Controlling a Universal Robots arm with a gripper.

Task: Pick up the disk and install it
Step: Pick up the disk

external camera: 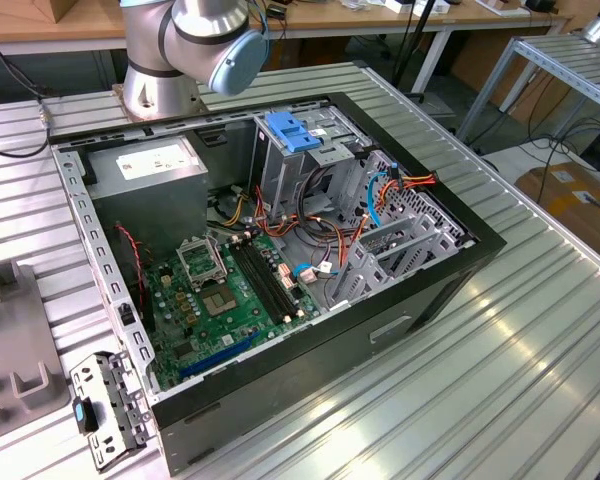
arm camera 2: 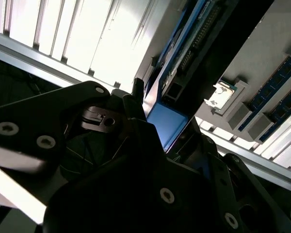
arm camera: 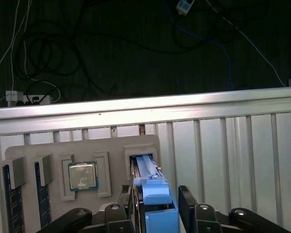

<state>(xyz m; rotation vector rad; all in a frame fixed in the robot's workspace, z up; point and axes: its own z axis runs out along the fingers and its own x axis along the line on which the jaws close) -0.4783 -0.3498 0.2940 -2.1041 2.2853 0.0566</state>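
**Hand at the disk in its holder**

In the first wrist view the disk (arm camera: 148,167) stands on edge in a slot of a grey holder (arm camera: 48,148) on the ribbed metal table (arm camera: 233,155), blue rail uppermost. A processor chip (arm camera: 82,175) and 2 memory sticks (arm camera: 40,204) sit in neighbouring pockets. The hand (arm camera: 158,190) sits around the disk — whether it is clamped or loose cannot be told. In the exterior view the open computer case (external camera: 430,300) lies on the table — a blue clip (external camera: 288,135) on its drive cage.
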